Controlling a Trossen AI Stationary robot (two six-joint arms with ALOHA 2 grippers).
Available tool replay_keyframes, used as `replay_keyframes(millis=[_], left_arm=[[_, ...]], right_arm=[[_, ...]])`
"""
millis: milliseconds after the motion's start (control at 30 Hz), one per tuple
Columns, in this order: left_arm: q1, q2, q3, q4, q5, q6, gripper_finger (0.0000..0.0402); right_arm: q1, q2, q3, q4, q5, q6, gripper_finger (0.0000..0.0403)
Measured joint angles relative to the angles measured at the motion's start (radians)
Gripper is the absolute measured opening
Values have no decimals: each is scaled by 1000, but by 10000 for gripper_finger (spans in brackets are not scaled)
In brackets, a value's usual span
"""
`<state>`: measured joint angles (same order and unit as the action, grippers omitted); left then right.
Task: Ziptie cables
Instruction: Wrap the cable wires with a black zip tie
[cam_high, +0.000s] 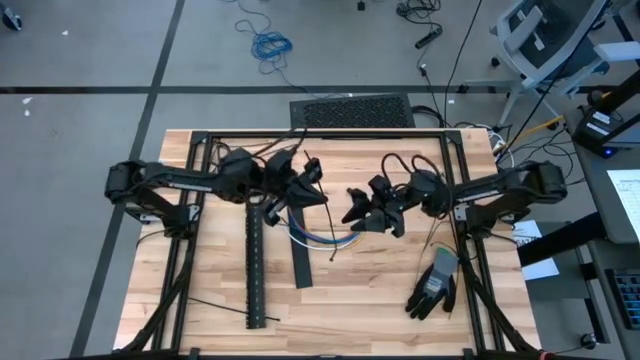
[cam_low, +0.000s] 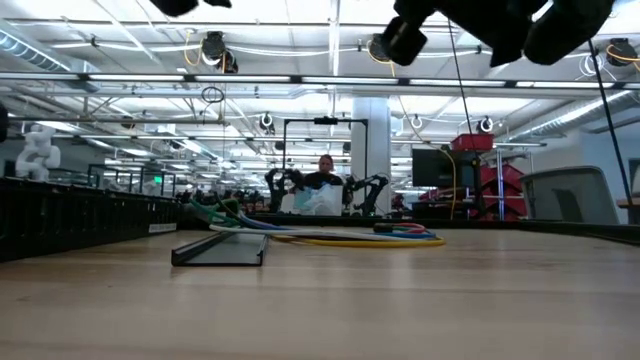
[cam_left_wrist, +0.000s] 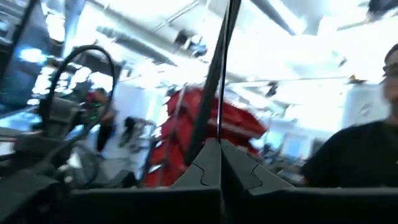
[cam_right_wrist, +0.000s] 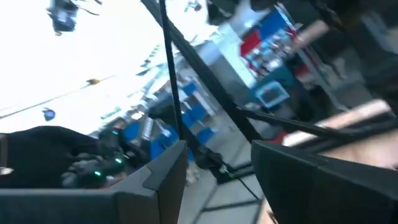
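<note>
The cables (cam_high: 322, 236), a loop of blue, white and yellow wires, lie flat on the wooden table (cam_high: 200, 250) between the two arms; in the low view the cables (cam_low: 340, 237) rest along the tabletop. My left gripper (cam_high: 312, 182) hangs above and left of them, shut on a thin black strip (cam_left_wrist: 222, 68). My right gripper (cam_high: 362, 212) hangs above their right end, and its fingers (cam_right_wrist: 155, 180) stand apart. A thin black line (cam_right_wrist: 169, 68) crosses in front of one right finger; I cannot tell whether it touches. My left gripper pinches the thin black strip between its two shut fingertips. The strip runs out past the fingertips on both sides, across the way they point. It is lifted clear of the table.
A black and grey glove (cam_high: 435, 285) lies near the right front. A long perforated black bar (cam_high: 253, 270) and a short black channel (cam_high: 300, 262) lie left of the cables. A loose thin strip (cam_high: 215, 305) lies front left. A black frame (cam_high: 320, 133) rims the table. A person (cam_low: 325, 172) stands far behind.
</note>
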<state>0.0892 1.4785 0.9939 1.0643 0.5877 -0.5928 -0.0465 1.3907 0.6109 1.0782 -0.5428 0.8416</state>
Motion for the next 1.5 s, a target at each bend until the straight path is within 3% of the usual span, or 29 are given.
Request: replay_keyframes(millis=[167,267,433,700,1500], left_arm=[[-7,118,0,320,-5,-165,0],[-6,191,0,488,-59,-261,0],[-11,250,26,498,-115,-289,0],[-7,286,130,495,-116,-219,0],[10,287,135,480,-120,-151,0]], right_arm=[[17,92,2,166,-13,59,171],[23,130,2,265,-14,82,171],[22,161,10,404,-6,128,171],[37,163,83,413,-11,150,171],[55,162,133,486,-6,153,171]])
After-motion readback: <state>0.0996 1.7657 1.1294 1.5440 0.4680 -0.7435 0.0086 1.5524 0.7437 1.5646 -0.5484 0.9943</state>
